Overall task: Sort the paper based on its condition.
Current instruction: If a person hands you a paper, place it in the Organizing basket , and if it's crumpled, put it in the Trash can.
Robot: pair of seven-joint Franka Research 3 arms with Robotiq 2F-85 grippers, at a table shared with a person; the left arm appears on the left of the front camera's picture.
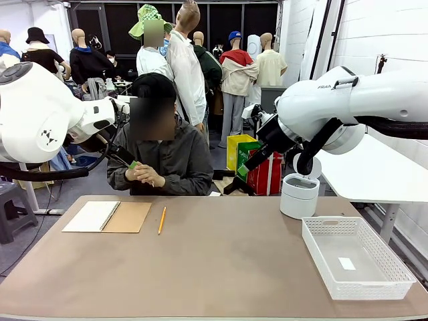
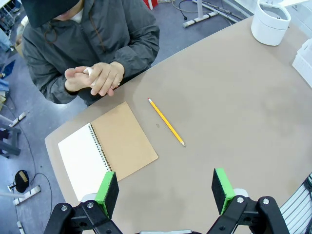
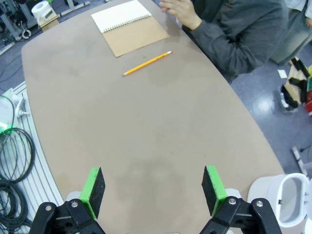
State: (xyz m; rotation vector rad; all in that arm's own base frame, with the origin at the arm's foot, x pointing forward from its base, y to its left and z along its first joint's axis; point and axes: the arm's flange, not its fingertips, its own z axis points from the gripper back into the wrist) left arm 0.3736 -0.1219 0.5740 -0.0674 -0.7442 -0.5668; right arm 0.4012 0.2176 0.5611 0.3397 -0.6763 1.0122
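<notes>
The left hand is held high over the near side of the worktop, its green pads set wide apart with nothing between them. The right hand is likewise spread and empty. Nearest on the robot's right, a white mesh basket is set down with a small white slip on its floor. Farther out a yellow pencil is laid, and just past it a spiral notepad lies flat; its white page could be mistaken for a loose sheet and dragged off. A round white bin is stood behind the basket. At the far edge the person's hands are pressed together around the paper. A reach made now would risk pinching fingers rather than the sheet. A thin sheet might also be pushed along instead of gripped, and a misread condition would send it to the wrong container. Of the paper itself only a whitish scrap is shown between the palms; it may be crumpled, but too little is exposed to tell.
</notes>
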